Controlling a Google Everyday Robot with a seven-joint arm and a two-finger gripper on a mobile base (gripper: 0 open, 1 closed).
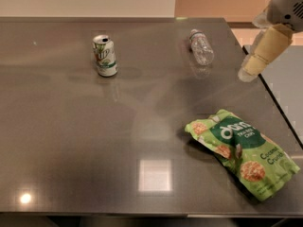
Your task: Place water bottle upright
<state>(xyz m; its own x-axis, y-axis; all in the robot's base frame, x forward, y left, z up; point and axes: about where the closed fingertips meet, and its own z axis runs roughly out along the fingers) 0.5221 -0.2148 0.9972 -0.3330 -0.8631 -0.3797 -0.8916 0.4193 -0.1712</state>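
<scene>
You have one view, and it looks down on a dark grey table (71, 141).

The bottle (201, 47) lies on its side near the far right of the table. It is not standing up. Its white cap points away from you, toward the far edge, and its bottom points toward you. You can see a faint copy of it in the shiny top just below it.

The gripper (249, 71) hangs at the right edge of the table, to the right of the bottle and apart from it. It is tan, it slants, and its tip points down and to the left. It does not touch the bottle or any other thing on the table. You cannot tell how wide it is open.

A green and white can (105, 56) stands upright on the far left part of the table, well apart from the bottle.

A green snack bag (241, 152) lies flat near the front right corner, below the gripper in the picture. It is well apart from the bottle too.

A bright square of light (155, 175) shines on the table near the front, left of the bag.
</scene>
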